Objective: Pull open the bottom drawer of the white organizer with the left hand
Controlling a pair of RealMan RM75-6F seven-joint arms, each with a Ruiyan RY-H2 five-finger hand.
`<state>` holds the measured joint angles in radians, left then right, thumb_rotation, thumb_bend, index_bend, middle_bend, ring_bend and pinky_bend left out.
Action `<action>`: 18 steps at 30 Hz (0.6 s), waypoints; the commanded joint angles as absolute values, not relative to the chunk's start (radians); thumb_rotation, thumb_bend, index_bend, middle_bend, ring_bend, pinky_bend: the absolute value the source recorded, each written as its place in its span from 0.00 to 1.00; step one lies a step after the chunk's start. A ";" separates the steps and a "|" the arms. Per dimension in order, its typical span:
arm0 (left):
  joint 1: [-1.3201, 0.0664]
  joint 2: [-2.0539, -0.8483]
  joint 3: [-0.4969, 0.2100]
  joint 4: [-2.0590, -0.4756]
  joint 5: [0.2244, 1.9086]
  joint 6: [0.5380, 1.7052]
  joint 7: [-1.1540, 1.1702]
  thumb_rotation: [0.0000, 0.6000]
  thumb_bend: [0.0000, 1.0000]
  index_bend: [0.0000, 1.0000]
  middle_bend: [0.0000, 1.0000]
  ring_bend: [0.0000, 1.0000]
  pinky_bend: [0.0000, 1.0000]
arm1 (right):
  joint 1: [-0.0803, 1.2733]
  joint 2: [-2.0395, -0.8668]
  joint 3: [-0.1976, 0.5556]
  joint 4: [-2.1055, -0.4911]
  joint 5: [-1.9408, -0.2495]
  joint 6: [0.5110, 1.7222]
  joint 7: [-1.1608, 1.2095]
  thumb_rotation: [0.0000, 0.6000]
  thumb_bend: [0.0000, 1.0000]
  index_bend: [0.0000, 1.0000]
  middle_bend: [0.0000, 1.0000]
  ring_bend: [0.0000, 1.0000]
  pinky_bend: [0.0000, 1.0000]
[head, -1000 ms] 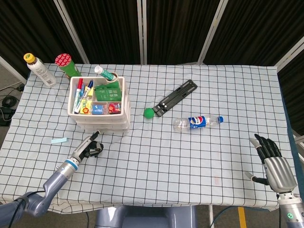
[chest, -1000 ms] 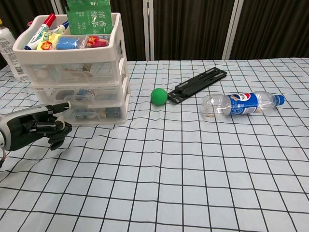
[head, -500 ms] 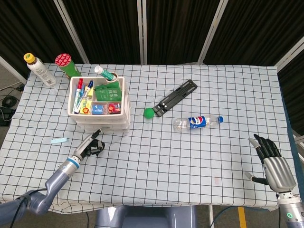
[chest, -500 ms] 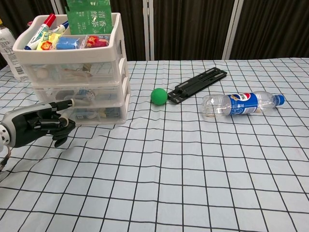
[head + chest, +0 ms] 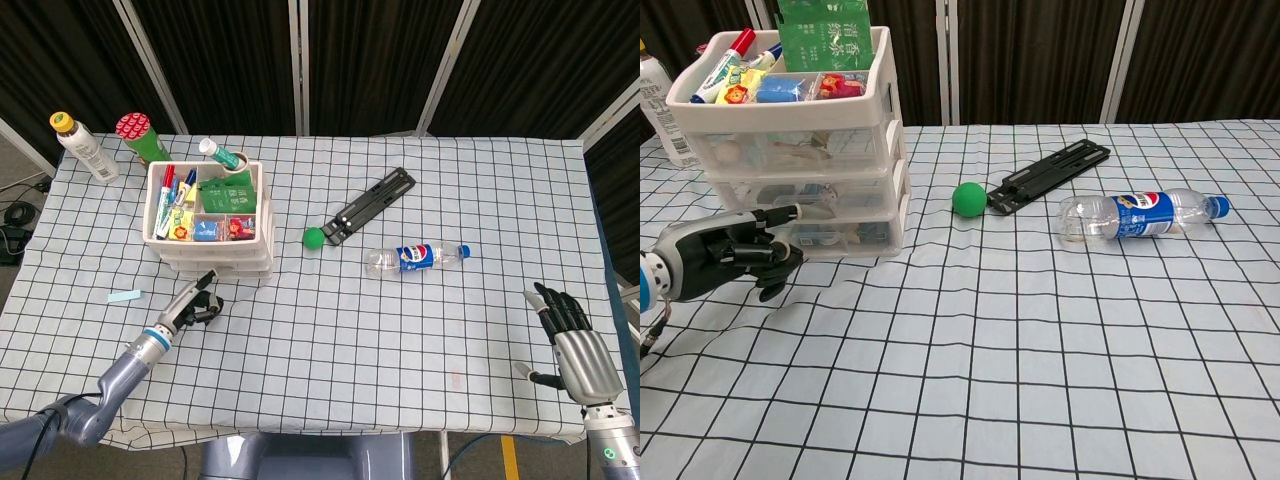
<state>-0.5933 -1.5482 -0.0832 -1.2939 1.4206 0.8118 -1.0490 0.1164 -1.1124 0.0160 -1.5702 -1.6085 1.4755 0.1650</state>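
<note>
The white organizer [image 5: 211, 255] [image 5: 800, 150] stands at the left of the table, its open top tray full of pens and packets. Its bottom drawer [image 5: 845, 232] sits pushed in under two other drawers. My left hand [image 5: 192, 305] [image 5: 725, 262] hovers just in front of that drawer with its fingers curled in and nothing in them; one fingertip reaches close to the drawer front. Whether it touches, I cannot tell. My right hand [image 5: 574, 345] rests open at the table's right edge, far from the organizer.
A green ball [image 5: 313, 237], a black rail [image 5: 370, 205] and a lying Pepsi bottle [image 5: 415, 257] are right of the organizer. Two bottles [image 5: 85, 147] and a red-capped can [image 5: 140, 138] stand behind it. A pale blue strip [image 5: 125, 296] lies left of my left hand.
My left hand has crept slightly forward toward the bottom drawer's front. The drawer has not moved. The right hand stays put.
</note>
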 commanded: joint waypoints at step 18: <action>-0.607 -1.539 -0.070 -1.313 1.437 0.800 -1.053 1.00 1.00 0.20 0.84 0.79 0.72 | 0.116 -1.110 0.016 -1.572 -1.607 1.475 0.165 1.00 0.02 0.07 0.00 0.00 0.00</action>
<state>-0.6076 -1.5398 -0.0710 -1.3118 1.4359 0.7991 -1.0522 0.1160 -1.1105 0.0157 -1.5721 -1.6071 1.4752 0.1650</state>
